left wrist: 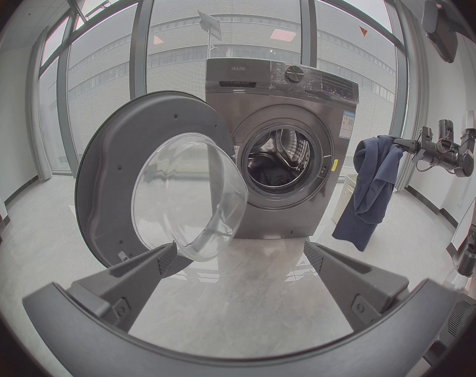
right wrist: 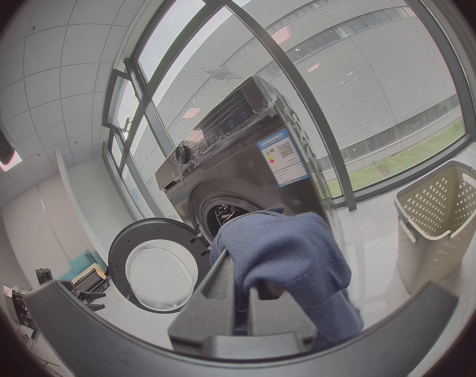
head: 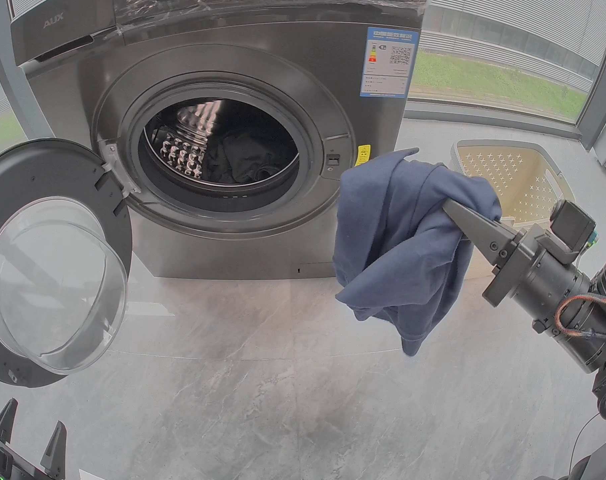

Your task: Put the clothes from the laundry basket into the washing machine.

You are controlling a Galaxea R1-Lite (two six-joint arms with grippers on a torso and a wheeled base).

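While R fingers [head: 475, 227] clamp 1 blue garment [head: 396, 248], L fingers [left wrist: 138, 276] gape; 1 basket [head: 513, 171]

Grey marbled floor [head: 283, 395], tall windows [left wrist: 101, 100], green lawn [head: 489, 78] and ribbed building [right wrist: 363, 69] outside

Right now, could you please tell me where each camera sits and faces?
Head: up top, looking down at the washing machine; right hand holds a blue garment, left hand low.
Left wrist: low, facing the open door; left hand open in front.
Right wrist: behind the right hand, facing the machine over the garment.
Shared: head and right wrist show the basket.
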